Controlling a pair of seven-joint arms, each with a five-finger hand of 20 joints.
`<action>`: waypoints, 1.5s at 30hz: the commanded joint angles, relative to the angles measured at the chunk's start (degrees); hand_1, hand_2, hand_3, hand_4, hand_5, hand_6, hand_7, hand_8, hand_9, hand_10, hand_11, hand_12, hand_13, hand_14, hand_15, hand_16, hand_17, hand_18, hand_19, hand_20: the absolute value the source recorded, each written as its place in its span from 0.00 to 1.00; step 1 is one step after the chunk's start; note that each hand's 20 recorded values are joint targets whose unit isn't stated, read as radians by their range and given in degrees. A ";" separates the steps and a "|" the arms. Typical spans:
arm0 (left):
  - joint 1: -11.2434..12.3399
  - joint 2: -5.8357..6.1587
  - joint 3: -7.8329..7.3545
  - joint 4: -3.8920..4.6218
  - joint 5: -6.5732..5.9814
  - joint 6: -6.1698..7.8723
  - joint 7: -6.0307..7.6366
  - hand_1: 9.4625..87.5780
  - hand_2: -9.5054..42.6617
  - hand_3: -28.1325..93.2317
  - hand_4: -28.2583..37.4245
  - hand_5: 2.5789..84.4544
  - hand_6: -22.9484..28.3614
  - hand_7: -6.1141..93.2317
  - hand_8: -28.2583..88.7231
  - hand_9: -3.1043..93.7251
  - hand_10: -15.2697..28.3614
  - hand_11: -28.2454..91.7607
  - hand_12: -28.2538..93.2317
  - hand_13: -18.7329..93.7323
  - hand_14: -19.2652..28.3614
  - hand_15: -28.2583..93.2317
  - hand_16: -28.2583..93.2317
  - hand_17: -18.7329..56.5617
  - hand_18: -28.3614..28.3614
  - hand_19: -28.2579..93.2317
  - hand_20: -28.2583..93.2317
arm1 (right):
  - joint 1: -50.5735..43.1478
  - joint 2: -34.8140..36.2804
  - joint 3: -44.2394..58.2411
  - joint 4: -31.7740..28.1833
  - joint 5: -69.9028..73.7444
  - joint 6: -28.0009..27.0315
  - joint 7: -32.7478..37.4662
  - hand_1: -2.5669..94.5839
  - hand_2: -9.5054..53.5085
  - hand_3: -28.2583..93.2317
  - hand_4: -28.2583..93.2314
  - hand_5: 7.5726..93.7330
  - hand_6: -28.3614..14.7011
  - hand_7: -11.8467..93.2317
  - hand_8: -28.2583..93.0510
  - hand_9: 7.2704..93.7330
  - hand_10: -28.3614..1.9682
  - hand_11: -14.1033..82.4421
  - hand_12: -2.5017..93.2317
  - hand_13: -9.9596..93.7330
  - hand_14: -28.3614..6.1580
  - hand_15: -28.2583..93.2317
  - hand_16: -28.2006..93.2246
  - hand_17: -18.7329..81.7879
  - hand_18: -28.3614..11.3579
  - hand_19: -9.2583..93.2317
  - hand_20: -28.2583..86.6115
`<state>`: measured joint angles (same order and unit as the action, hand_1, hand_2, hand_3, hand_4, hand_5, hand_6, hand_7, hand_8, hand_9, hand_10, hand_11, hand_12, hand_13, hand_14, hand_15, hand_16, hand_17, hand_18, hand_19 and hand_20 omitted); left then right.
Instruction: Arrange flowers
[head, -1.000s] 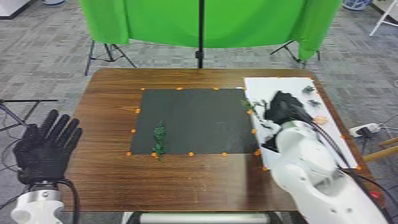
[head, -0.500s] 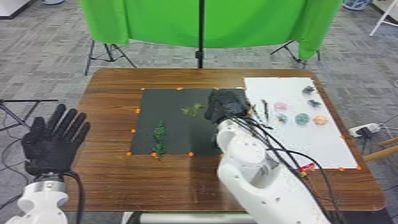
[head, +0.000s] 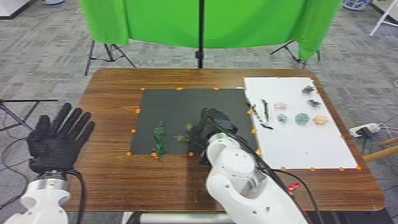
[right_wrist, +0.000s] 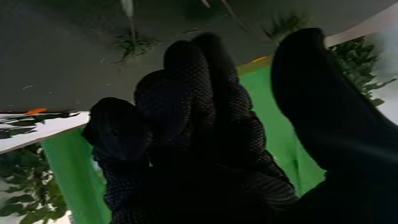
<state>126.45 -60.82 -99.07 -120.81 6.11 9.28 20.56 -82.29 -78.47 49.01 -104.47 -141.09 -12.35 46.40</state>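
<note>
Over the dark mat (head: 164, 105), my right hand (head: 213, 124) is low, its fingers pointing toward the far side. Just left of it a small green sprig (head: 184, 138) is on or just above the mat. A long green stem (head: 160, 137) lies farther left. In the right wrist view my right hand (right_wrist: 200, 100) is mostly closed, thumb apart from the fingers; green tufts (right_wrist: 133, 45) show past the fingertips. Whether the sprig touches the hand is hard to tell. My left hand (head: 58, 142) is open beside the table's left edge, fingers spread.
On the white board (head: 315, 150) at the right are dark thin stems (head: 266, 110), a pink flower (head: 281, 106), a teal flower (head: 302, 119), an orange flower (head: 321, 120) and dark pieces (head: 308, 90). Orange markers line the mat. A green curtain (head: 258, 20) hangs behind the table.
My right hand has moved left from the white board onto the mat, then toward the near side. The small green sprig has travelled with it. My left hand has shifted slightly right.
</note>
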 joint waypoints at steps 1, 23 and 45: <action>0.18 -0.09 0.58 0.59 -0.37 -0.60 -0.15 0.25 0.30 0.88 0.00 0.47 0.64 0.16 0.16 0.39 0.71 0.38 0.30 0.38 0.74 0.47 0.18 0.13 0.75 0.50 0.31 | -0.28 0.07 -0.16 -1.52 -0.33 1.25 0.29 0.41 0.00 0.89 0.00 0.52 0.33 0.43 0.13 0.51 0.05 0.76 0.32 0.64 0.22 0.93 0.46 0.56 0.00 1.00 0.80; 2.31 -1.50 -0.73 0.00 -0.45 -0.82 1.57 0.25 0.31 0.88 0.00 0.47 0.64 0.16 0.16 0.39 0.71 0.38 0.30 0.38 0.74 0.48 0.18 0.13 0.75 0.50 0.31 | -4.06 9.44 0.42 -4.59 -7.11 -8.29 -5.39 0.61 0.00 0.83 0.00 0.70 0.48 0.44 0.29 0.68 0.30 0.53 0.42 0.68 0.30 0.86 0.50 0.55 0.00 1.00 0.77; 1.77 -0.13 -0.23 0.31 0.07 -0.77 -0.49 0.25 0.32 0.87 0.00 0.47 0.64 0.16 0.16 0.39 0.71 0.38 0.30 0.38 0.74 0.48 0.17 0.13 0.75 0.51 0.31 | -4.76 4.90 -1.92 -4.91 -2.24 -11.36 -4.09 0.51 0.00 0.88 0.00 0.70 0.49 0.38 0.22 0.65 0.23 0.63 0.31 0.68 0.30 0.88 0.46 0.54 0.00 1.00 0.76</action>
<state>127.59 -61.40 -99.58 -120.91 6.09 8.69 21.11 -85.20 -71.88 48.38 -110.65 -146.05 -22.56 41.36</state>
